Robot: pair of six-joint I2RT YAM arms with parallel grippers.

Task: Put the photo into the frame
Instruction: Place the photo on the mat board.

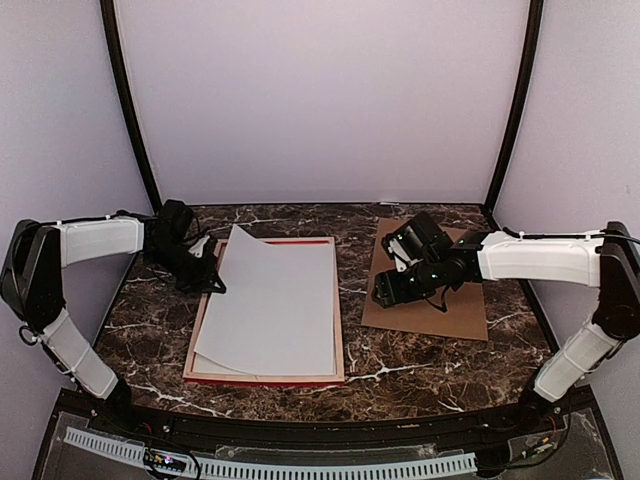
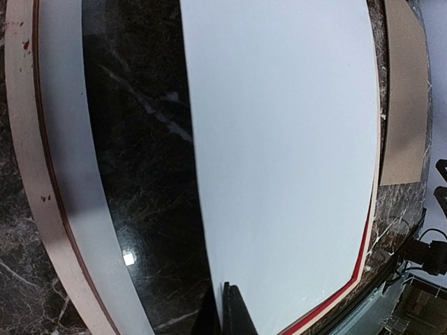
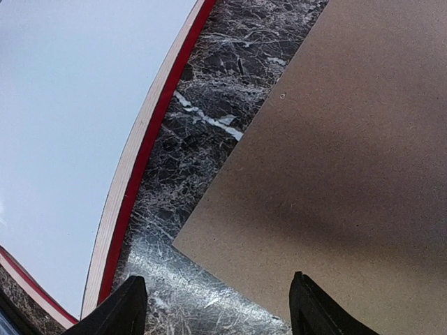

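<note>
Dark marble table (image 1: 150, 320), lavender walls: your frame (image 1: 265, 379) lies flat left of centre, pale wood side up with red along its edges. A white sheet (image 1: 275, 300) rests over it, its far-left corner raised off the frame. Your left claw (image 2: 227, 307) is pinched shut on that raised edge and the sheet bows upward, while your right claw (image 3: 216, 307) hangs with fingers spread, gripping nothing, over the brown board (image 1: 450, 310) lying just right of the frame, not touching it.
</note>
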